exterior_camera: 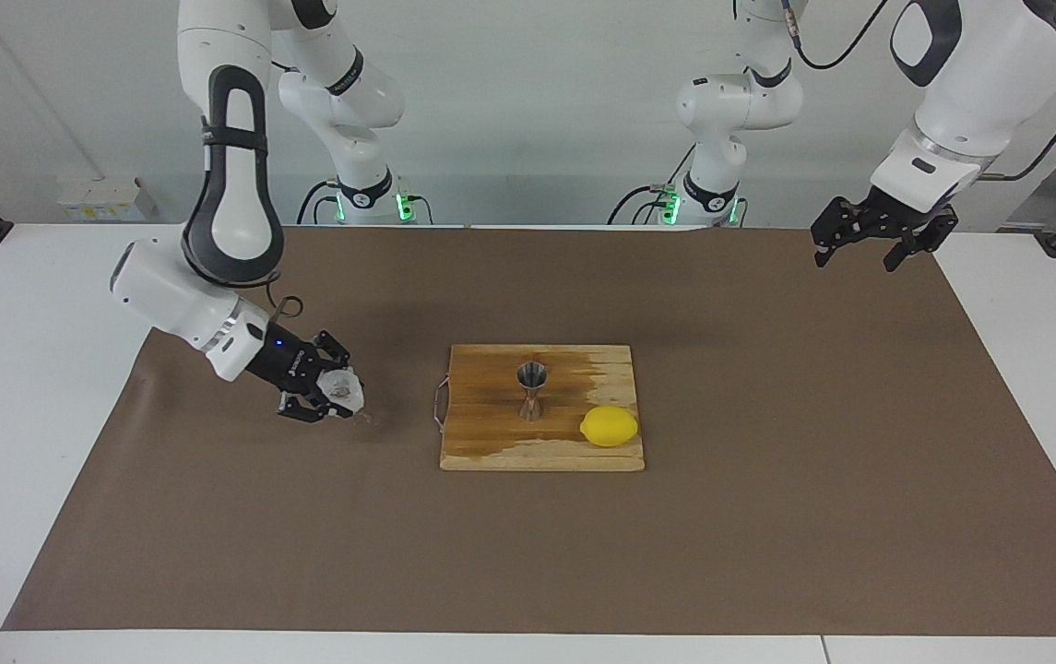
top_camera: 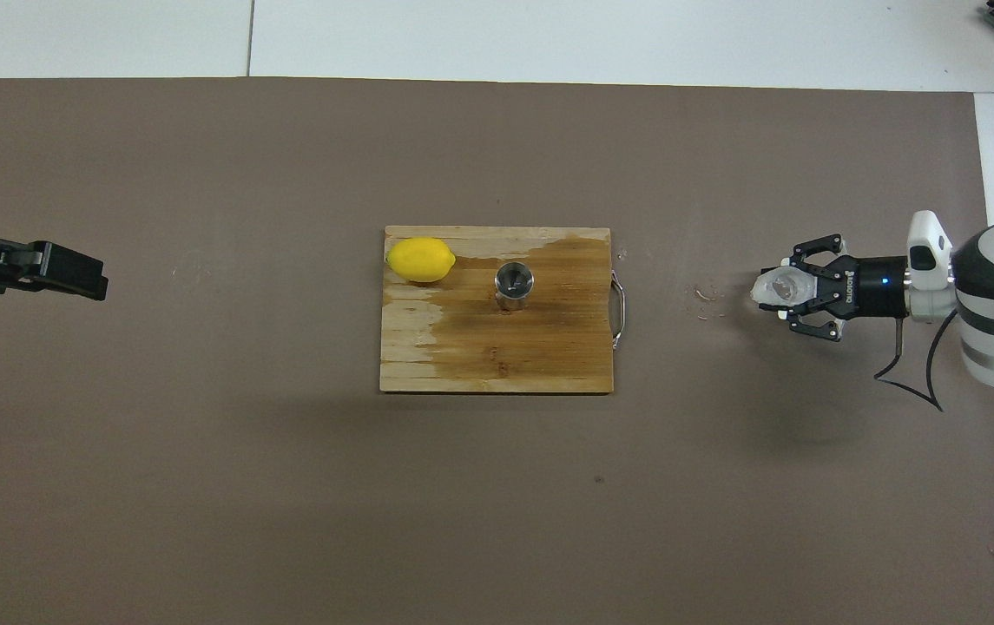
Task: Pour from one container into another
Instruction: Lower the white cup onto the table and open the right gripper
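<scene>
Right gripper [exterior_camera: 332,392] low over the brown mat [exterior_camera: 767,516], toward the right arm's end of the desk [exterior_camera: 20,387], well apart from the cutting board [exterior_camera: 541,452]. Pinching the small whitish cup [exterior_camera: 341,388] by its sides, cup tilted with the mouth turned toward the board. In the overhead view, same gripper [top_camera: 787,290] reaching in sideways, cup [top_camera: 777,287] at its tip, over bare mat. A few small specks [top_camera: 705,297] on the mat between cup and board.

Steel jigger [exterior_camera: 531,391] upright on the board, about the middle, on the darker, wet-looking patch of wood. Seen from above, jigger [top_camera: 514,282] open-mouthed, apart from everything else. Lemon [exterior_camera: 609,426] on the same board, at the corner farther from the robots and toward the left arm's end; from above, lemon [top_camera: 419,259] beside the jigger, not touching. Thin wire handle [top_camera: 621,306] on the board's edge facing the right arm's end.

Left gripper [exterior_camera: 871,247] raised over the mat's edge at the left arm's end, spread wide, holding nothing, waiting. From above, left gripper [top_camera: 54,271] at the frame's edge.
</scene>
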`<state>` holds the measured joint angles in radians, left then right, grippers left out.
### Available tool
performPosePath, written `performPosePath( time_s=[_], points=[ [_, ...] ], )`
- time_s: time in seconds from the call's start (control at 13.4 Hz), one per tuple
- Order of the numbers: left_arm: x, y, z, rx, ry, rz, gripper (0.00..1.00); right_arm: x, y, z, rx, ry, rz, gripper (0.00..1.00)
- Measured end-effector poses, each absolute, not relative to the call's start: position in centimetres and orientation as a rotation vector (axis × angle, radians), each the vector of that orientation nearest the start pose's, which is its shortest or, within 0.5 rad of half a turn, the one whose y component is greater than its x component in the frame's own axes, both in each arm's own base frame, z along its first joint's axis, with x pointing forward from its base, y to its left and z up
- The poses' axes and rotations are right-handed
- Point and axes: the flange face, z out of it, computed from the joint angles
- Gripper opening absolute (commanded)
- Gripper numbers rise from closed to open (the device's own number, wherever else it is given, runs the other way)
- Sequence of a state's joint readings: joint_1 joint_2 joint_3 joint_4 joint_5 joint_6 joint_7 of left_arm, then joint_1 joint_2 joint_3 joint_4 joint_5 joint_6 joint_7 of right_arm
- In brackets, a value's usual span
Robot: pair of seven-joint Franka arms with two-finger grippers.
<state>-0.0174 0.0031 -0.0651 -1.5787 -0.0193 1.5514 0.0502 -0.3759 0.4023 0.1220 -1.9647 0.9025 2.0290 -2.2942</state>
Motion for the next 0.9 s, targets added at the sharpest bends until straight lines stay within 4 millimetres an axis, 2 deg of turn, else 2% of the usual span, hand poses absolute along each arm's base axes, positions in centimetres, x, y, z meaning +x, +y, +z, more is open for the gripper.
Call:
performPosePath(
  time_s=[0.07,0.15,0.22,0.3,0.52,0.67,0.82,0.9],
  points=[
    [55.1,-4.8,61.7,-3.153,0.210,0.049,1.00,58.1,-11.0,25.5,-1.822,-1.676,-0.854,0.03],
    [55.1,-4.8,61.7,-3.153,0.210,0.049,1.00,58.0,-11.1,24.9,-1.809,-1.686,-0.856,0.16],
    [55.1,-4.8,61.7,-3.153,0.210,0.049,1.00,58.0,-10.9,24.7,-1.799,-1.693,-0.857,0.87],
    [55.1,-4.8,61.7,-3.153,0.210,0.049,1.00,58.0,-10.8,24.8,-1.793,-1.695,-0.858,1.00],
    [55.1,-4.8,61.7,-3.153,0.210,0.049,1.00,58.2,-10.4,25.0,-1.784,-1.682,-0.855,1.00],
    [55.1,-4.8,61.7,-3.153,0.210,0.049,1.00,58.4,-10.2,25.9,-1.810,-1.633,-0.839,1.00],
    [55.1,-4.8,61.7,-3.153,0.210,0.049,1.00,58.8,-9.9,28.2,-1.850,-1.608,-0.806,1.00],
    [55.1,-4.8,61.7,-3.153,0.210,0.049,1.00,59.0,-9.4,30.2,-1.888,-1.618,-0.747,1.00]
  ],
)
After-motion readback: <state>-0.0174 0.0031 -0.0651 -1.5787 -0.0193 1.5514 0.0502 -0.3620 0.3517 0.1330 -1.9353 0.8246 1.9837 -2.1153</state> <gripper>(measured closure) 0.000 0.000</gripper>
